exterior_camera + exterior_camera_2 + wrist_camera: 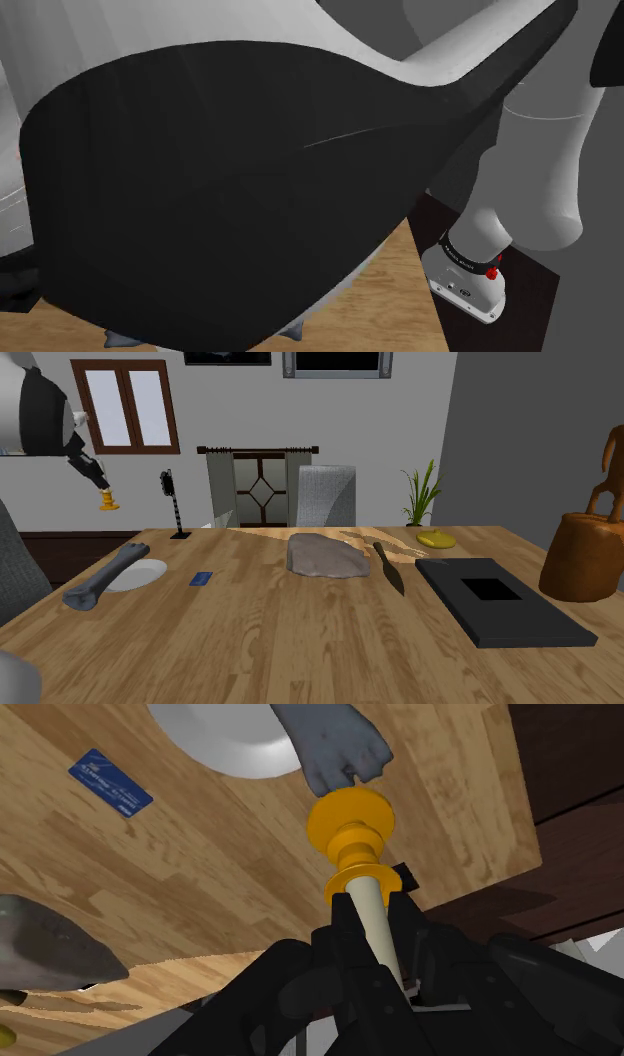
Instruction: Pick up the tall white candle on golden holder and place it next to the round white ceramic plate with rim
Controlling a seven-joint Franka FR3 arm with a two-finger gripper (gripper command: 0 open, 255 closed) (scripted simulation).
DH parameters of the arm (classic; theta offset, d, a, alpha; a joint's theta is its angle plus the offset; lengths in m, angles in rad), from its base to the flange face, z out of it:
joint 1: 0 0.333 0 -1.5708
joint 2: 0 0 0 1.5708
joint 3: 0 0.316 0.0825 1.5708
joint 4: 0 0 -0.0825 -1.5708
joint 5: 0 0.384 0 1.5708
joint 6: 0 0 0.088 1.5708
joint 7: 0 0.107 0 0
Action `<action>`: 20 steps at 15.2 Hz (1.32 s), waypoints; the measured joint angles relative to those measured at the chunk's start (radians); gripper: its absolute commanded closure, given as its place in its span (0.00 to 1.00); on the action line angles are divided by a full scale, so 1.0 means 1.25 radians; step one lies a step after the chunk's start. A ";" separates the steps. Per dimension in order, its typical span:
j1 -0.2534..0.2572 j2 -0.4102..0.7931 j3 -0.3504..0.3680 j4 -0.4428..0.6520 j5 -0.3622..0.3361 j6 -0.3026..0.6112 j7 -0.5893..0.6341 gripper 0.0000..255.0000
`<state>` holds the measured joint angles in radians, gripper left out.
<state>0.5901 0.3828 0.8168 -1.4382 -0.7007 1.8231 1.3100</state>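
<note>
Jaws are pinching the white candle (376, 919), gold holder (352, 826) lowest, well above the tabletop (300, 637) and white plate (140, 575).

Beyond the candle (368, 904) in the gripper (378, 936), a grey bone (335, 744) overlies the plate (225, 749); bare tabletop (230, 854) opens toward the blue card (110, 782).
</note>
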 measured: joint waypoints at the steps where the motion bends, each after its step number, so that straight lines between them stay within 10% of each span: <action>1: 0.034 0.032 -0.005 0.045 -0.021 -0.025 0.009 1.00; 5: 0.147 0.139 -0.031 0.197 -0.082 -0.097 0.027 1.00; 20: 0.116 0.149 -0.041 0.052 -0.106 0.028 0.104 1.00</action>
<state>0.7349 0.5691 0.7658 -1.3731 -0.8335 1.8586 1.4398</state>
